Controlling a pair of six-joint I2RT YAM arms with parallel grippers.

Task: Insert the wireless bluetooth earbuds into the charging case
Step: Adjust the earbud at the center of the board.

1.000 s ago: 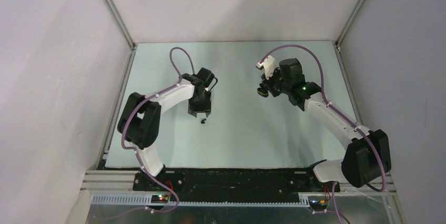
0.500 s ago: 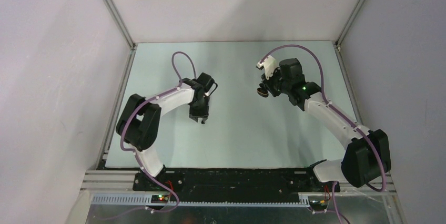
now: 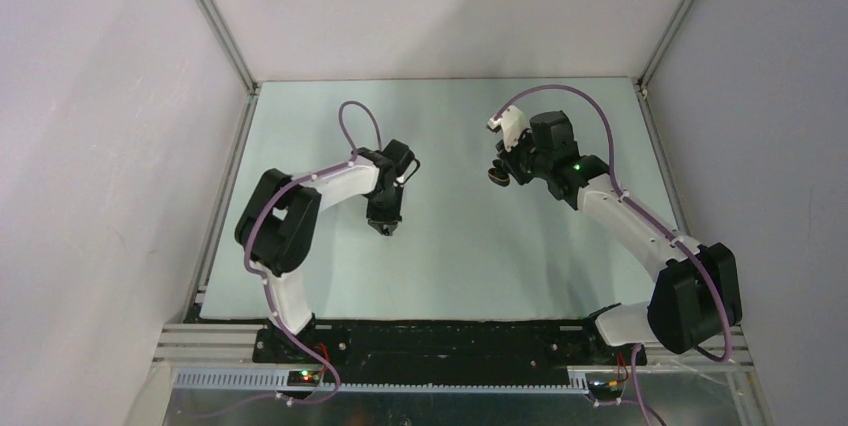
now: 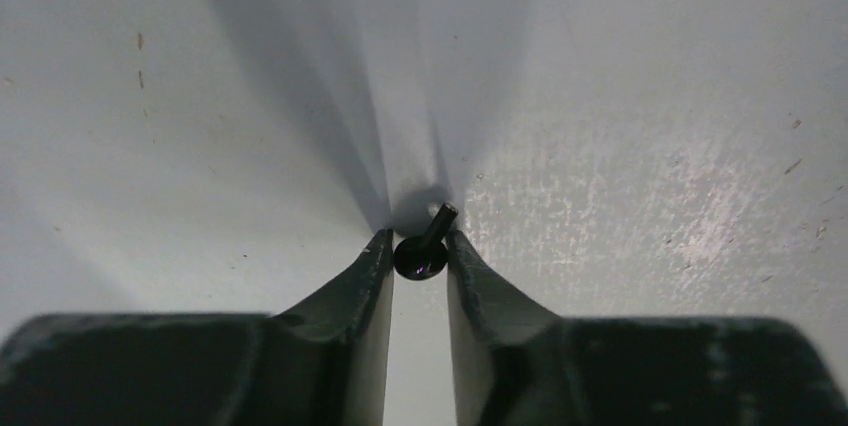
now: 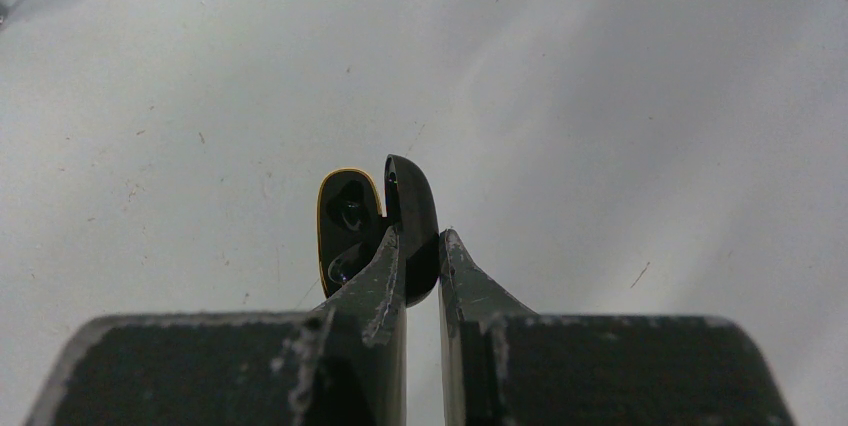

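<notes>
Bright even light; soft forked shadow beyond left gripper (image 4: pixel 419 242).

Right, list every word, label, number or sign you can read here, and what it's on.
None can be read. The black earbud, the open black case and the table show no lettering.
Any print on the small circuit boards at the near edge is too small to tell.
</notes>
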